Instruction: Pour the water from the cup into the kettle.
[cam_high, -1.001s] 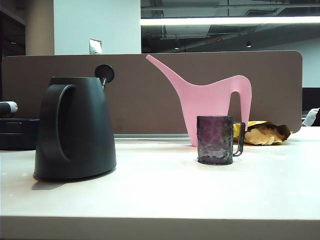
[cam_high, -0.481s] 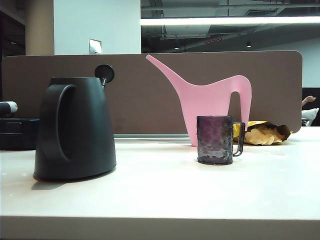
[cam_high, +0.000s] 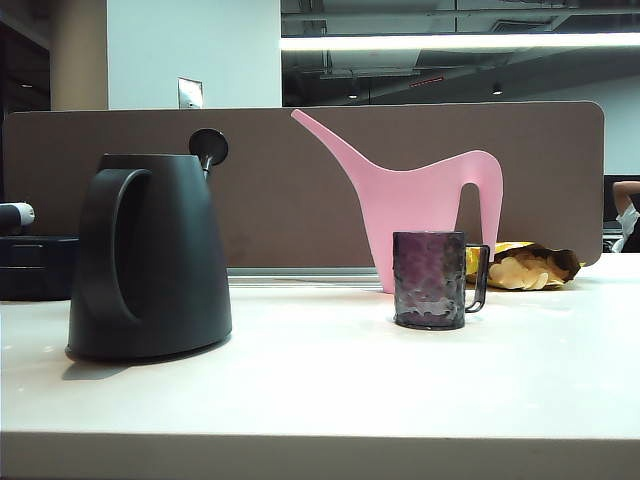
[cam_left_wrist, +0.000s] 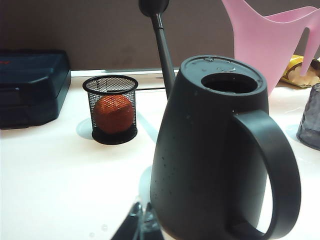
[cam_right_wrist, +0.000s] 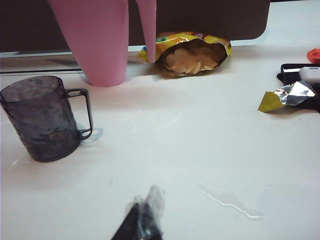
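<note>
The kettle (cam_high: 150, 255) is matte black, also its knob. The cup (cam_high: 430, 280) is dark purplish-grey, translucent, with a dimpled pattern. The watering can (cam_high: 425, 215) is plain pink. The table (cam_high: 330, 385) is cream-white. Beyond the left end effector (cam_left_wrist: 142, 225), a black mesh holder (cam_left_wrist: 111, 109) contains an orange-red ball (cam_left_wrist: 114, 113). Beyond the right end effector (cam_right_wrist: 145, 222), the chip bag (cam_right_wrist: 192, 52) is yellow, the wrapper (cam_right_wrist: 287, 96) silver and yellow.

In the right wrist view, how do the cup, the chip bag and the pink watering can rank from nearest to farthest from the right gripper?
Measured from the right gripper, shut at the near table edge:
1. Cup: nearest, standing upright on the side towards the kettle.
2. Pink watering can: just behind the cup, by the divider.
3. Chip bag: lying open at the divider, beside the can. The can and bag are too close to rank.
</note>
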